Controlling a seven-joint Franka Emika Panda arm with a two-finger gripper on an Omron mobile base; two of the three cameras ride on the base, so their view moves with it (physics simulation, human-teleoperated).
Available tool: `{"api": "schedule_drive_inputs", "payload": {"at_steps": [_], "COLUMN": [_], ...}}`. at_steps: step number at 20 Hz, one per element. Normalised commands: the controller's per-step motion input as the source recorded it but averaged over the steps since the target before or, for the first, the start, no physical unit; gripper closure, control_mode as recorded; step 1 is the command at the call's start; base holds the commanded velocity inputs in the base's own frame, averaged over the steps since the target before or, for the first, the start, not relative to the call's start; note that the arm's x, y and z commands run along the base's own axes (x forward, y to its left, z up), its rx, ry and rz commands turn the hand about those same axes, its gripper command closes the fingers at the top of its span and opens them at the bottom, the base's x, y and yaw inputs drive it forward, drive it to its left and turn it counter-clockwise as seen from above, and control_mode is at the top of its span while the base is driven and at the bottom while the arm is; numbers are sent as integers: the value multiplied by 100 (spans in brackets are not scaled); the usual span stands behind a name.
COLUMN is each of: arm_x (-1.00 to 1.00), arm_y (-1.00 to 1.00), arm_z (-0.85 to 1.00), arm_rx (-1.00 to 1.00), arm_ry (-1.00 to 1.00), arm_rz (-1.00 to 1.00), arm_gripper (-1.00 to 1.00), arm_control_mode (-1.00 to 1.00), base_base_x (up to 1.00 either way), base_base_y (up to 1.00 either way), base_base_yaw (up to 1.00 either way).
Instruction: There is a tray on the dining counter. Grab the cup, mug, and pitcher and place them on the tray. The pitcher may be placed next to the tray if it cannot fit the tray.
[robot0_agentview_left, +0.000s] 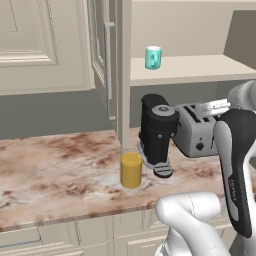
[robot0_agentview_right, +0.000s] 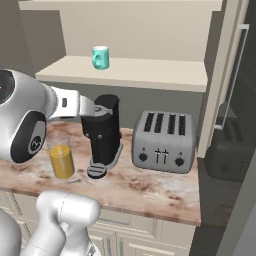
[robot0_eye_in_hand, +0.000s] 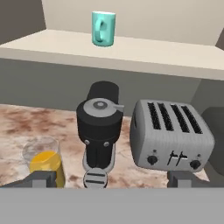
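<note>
The pitcher (robot0_agentview_left: 131, 170) (robot0_agentview_right: 62, 159) (robot0_eye_in_hand: 46, 164), clear glass with orange-yellow liquid, stands on a marbled worktop (robot0_agentview_left: 60, 165) just left of a black coffee machine. The teal mug (robot0_agentview_left: 153, 58) (robot0_agentview_right: 100, 57) (robot0_eye_in_hand: 103, 28) sits on a cream shelf behind and above the worktop, its handle turned toward me. My gripper (robot0_eye_in_hand: 111, 180) is open and empty, held back from the worktop and facing the coffee machine and toaster. In the hand view, its left fingertip (robot0_eye_in_hand: 39, 179) appears beside the pitcher. The tray, the cup and the dining counter are out of view.
A black coffee machine (robot0_agentview_left: 157, 132) (robot0_agentview_right: 102, 135) (robot0_eye_in_hand: 99, 127) stands mid-worktop, with a silver four-slot toaster (robot0_agentview_left: 197, 131) (robot0_agentview_right: 164, 141) (robot0_eye_in_hand: 170, 135) to its right. The shelf (robot0_agentview_right: 150, 70) runs behind them. A tall cabinet side (robot0_agentview_right: 225, 75) bounds the right, and cream drawers sit below.
</note>
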Motion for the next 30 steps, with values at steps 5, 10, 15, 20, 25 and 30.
{"api": "schedule_drive_inputs", "payload": {"at_steps": [5,10,15,20,25,30], "arm_x": [0,5,7,8,6,18], "arm_y": [17,20,12,5,2,2], "arm_z": [32,8,11,17,12,17], "arm_rx": [1,0,2,2,3,3], "arm_ry": [0,2,0,-3,-3,0], "arm_rz": [0,1,3,5,5,0], "arm_gripper": [-100,-100,-100,-100,-100,-100], "arm_control_mode": [-100,-100,-100,-100,-100,-100], "base_base_x": [0,0,0,0,0,0], "base_base_y": [0,0,0,0,0,0], "base_base_yaw": [0,0,0,0,0,0]}}
